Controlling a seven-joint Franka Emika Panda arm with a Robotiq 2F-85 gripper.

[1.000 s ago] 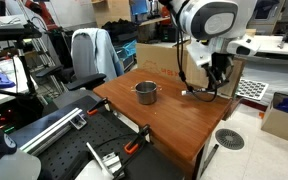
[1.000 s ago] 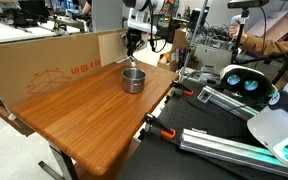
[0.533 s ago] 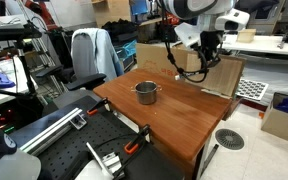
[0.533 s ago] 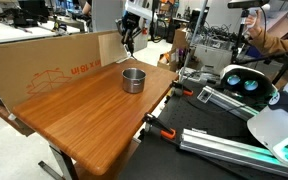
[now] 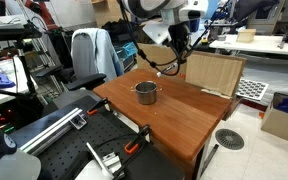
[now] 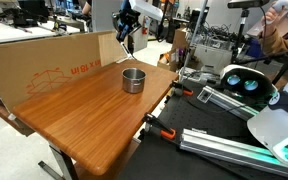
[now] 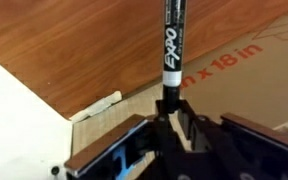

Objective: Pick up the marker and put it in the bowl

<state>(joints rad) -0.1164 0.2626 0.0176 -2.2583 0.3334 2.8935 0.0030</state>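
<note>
Currently jaws clamped on the marker (image 7: 172, 45), long axis slanting across them, tip down. It hangs high above the surface (image 6: 84, 115); the bowl (image 6: 133, 80) sits below and off to one side, probably not yet beneath the tip.

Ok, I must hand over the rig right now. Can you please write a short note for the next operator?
Grip: the claw is shut on the marker, raised clear of the table.
Things: the bowl stands upright on the table, apart from the claw.
Done: the marker is picked up.
Left: bring the marker over the bowl, lower it, then open the claw so it drops in.
</note>
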